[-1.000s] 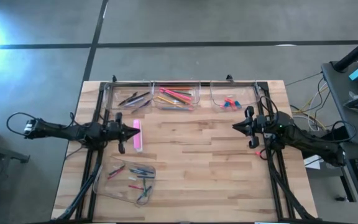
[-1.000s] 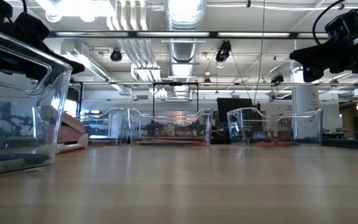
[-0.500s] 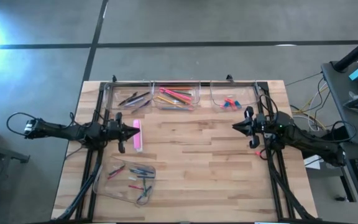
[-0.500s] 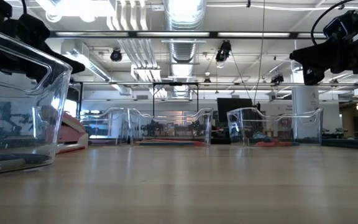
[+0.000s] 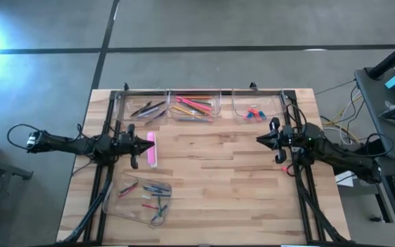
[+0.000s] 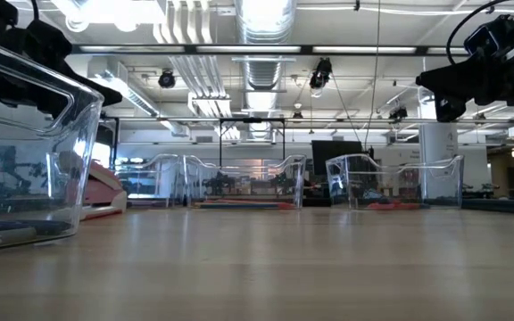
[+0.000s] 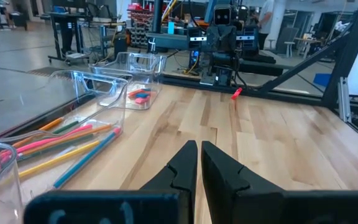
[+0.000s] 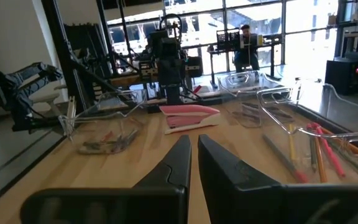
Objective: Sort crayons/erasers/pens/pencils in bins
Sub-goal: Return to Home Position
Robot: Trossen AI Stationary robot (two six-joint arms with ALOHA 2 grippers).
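Three clear bins stand along the far edge. The left one point(image 5: 145, 108) holds dark pens, the middle one point(image 5: 194, 106) holds orange, pink and yellow pencils point(image 7: 73, 146), and the right one point(image 5: 256, 110) holds red and blue erasers point(image 7: 140, 96). A fourth bin point(image 5: 142, 197) at the near left holds short crayons. My left gripper point(image 5: 148, 145) is shut and empty above the table's left half, as the left wrist view shows point(image 7: 199, 144). My right gripper point(image 5: 258, 140) is shut and empty above the right half, as the right wrist view shows point(image 8: 193, 138).
A pink stapler-like thing point(image 5: 151, 149) lies on the table below my left gripper's tip, and also shows in the right wrist view point(image 8: 188, 116). A small red item point(image 5: 284, 168) lies by the right arm's base. Bare wood point(image 5: 218, 178) spans the middle and near right.
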